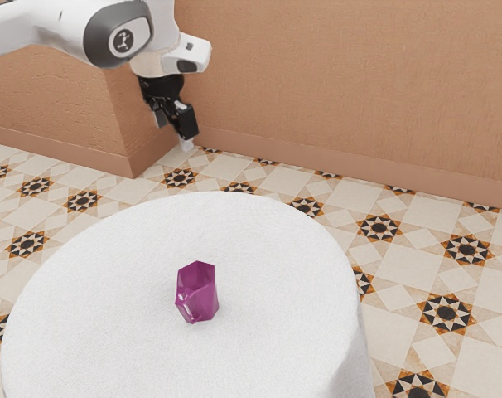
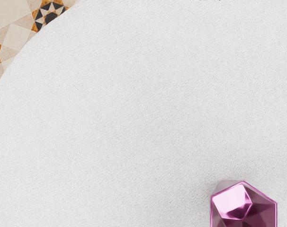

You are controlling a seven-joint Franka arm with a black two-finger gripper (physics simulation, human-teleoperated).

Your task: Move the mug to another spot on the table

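A faceted purple mug (image 1: 196,292) stands on the round white worktop (image 1: 94,332), the arm's empty jaws parted well above it.

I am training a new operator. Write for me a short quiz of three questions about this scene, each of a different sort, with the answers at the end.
1. True or false: the pincer is holding the mug.
2. Choose one. The mug stands on: A) the round white table; B) the tiled floor; C) a wooden shelf.
3. Short answer: what colour is the mug?

Key:
1. False. The pincer hangs in the air, well apart from the mug.
2. A.
3. Purple.
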